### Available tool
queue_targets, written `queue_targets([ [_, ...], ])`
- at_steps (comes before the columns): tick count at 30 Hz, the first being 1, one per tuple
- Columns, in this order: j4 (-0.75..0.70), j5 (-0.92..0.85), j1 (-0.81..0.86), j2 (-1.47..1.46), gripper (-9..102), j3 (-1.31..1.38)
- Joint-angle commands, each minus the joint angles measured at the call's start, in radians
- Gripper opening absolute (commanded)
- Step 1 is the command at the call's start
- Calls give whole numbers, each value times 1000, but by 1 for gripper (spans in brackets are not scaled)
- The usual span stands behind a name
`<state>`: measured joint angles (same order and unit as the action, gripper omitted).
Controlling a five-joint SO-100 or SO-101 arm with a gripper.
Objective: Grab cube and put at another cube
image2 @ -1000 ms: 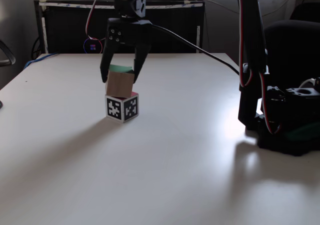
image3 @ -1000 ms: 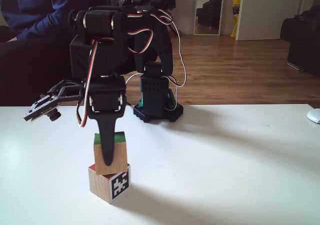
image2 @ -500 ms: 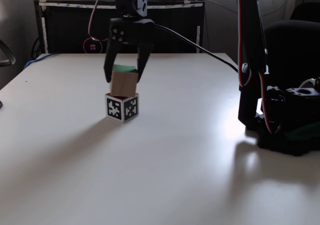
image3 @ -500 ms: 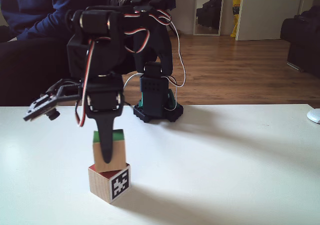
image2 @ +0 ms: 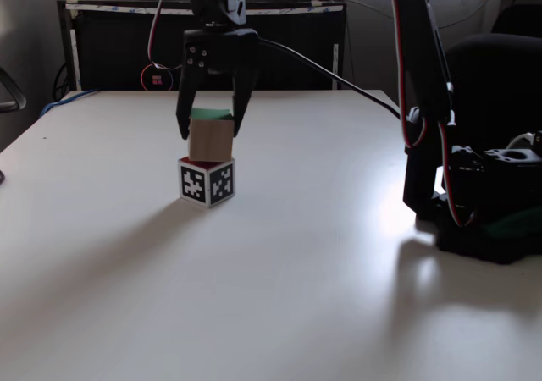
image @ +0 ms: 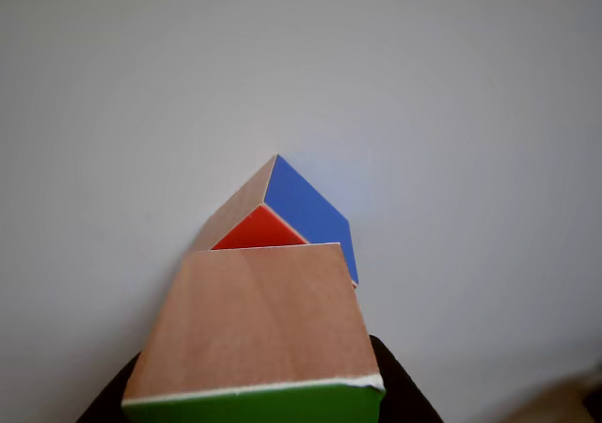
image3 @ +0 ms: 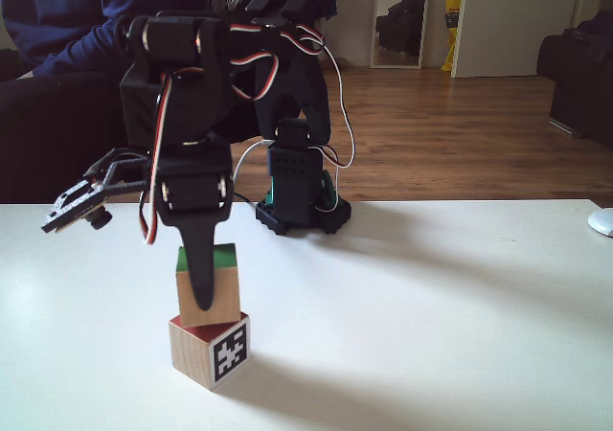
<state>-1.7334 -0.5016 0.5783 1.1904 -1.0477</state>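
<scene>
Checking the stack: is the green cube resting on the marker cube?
Touching: in a fixed view the green cube sits flat on the marker cube, no gap.

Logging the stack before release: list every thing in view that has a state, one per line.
green-faced cube: resting upright on the lower cube, between the fingers.
marker cube: on the table, carrying the green-faced cube.
gripper: straddling the green-faced cube; grip or gap unclear.
table: bearing the stack.

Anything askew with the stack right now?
Slightly: the green-faced cube sits on the marker cube rotated relative to it, corners not aligned, clearest in the other view. Otherwise nothing stands out.
</scene>
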Motion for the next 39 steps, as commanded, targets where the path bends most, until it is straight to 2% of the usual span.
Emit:
queue_targets([
  [1, -5, 11, 11, 9, 33, 58],
  [11, -74, 31, 8, 14, 37, 123],
  [15, -74, 32, -17, 172, 38, 41],
  [19, -74, 54, -63, 480, 38, -109],
  [22, -60, 86, -78, 834, 41, -290],
  [27, 193, 38, -84, 1647, 47, -755],
  [30, 213, 21, -141, 2083, 49, -1022],
  [32, 193, 60, -144, 2097, 50, -1051],
  [36, 313, 167, -106, 2097, 41, -1163],
  [39, 379, 270, -135, 2097, 26, -1258],
])
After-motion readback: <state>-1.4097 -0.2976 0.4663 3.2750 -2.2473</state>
